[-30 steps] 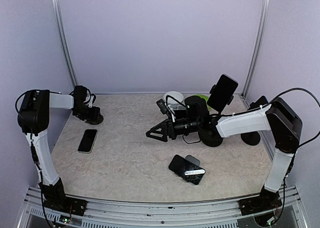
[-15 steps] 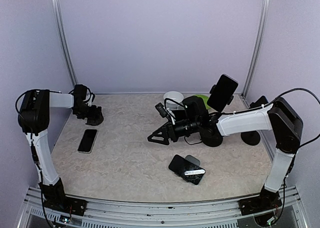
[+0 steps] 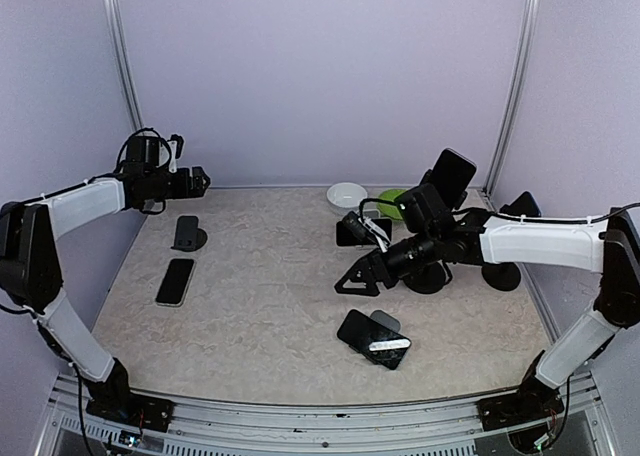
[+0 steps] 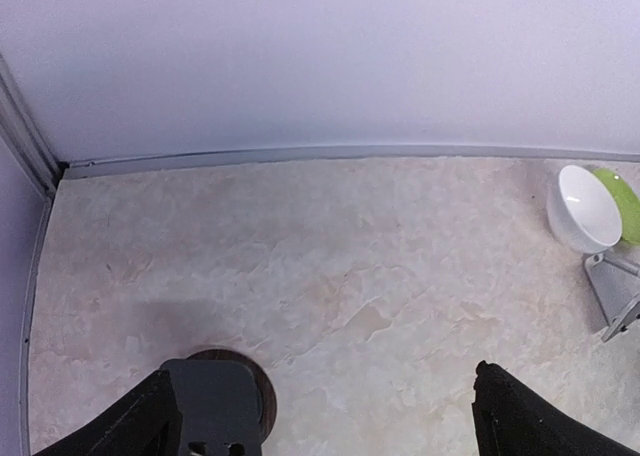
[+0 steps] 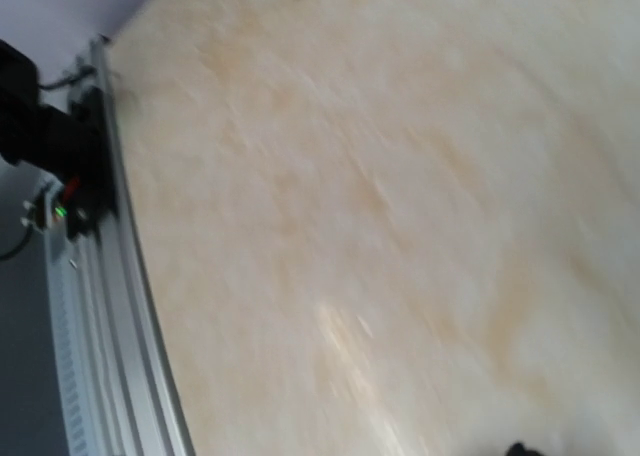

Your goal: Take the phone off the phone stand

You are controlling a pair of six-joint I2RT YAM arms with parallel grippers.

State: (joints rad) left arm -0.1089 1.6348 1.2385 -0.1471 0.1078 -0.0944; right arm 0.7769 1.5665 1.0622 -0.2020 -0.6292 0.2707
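Two arms reach over a marbled table. One phone sits propped on a black stand, behind and to the right of the right gripper, close beside that arm's forearm. The phone stands nearly upright, its long axis leaning so the top end tips right, its dark face toward the front.

The right gripper hangs low over the table, pointing left, jaws spread with nothing between them. Its own camera view is blurred. Just nearer than it, a single phone rests on a low grey stand.

The left gripper hovers high by the back wall, fingers wide apart and holding nothing. Below it is another stand. Nearer still, another phone lies flat, its long axis running front to back.
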